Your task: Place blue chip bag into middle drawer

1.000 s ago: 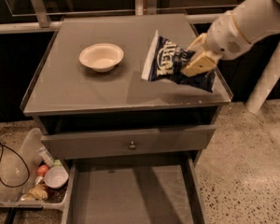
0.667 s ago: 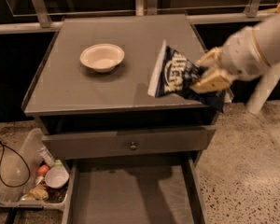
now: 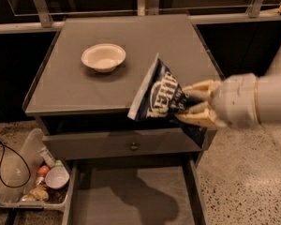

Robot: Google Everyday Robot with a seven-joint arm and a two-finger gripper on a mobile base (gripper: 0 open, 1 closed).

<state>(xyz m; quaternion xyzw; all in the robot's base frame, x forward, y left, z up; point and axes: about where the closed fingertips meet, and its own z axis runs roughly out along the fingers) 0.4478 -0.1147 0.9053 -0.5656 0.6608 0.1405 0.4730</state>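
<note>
Gripper [image 3: 183, 105] above middle drawer [image 3: 99, 197], around crinkly navy white-edged blue chip bag [image 3: 159, 95]

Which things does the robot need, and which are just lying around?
Needed: blue chip bag, held by the gripper at the front edge of the table; middle drawer below.
Lying about: cream bowl on the table; bin of clutter on floor.

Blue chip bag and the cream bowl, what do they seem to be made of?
The blue chip bag is likely thin plastic film, slightly glossy, creased, with a flat white sealed edge. The pincer clamps it off the cabinet front edge, with the open middle drawer below. The bowl is matte cream, possibly paper or moulded fibre. No shine shows, but plastic can't be excluded.
</note>
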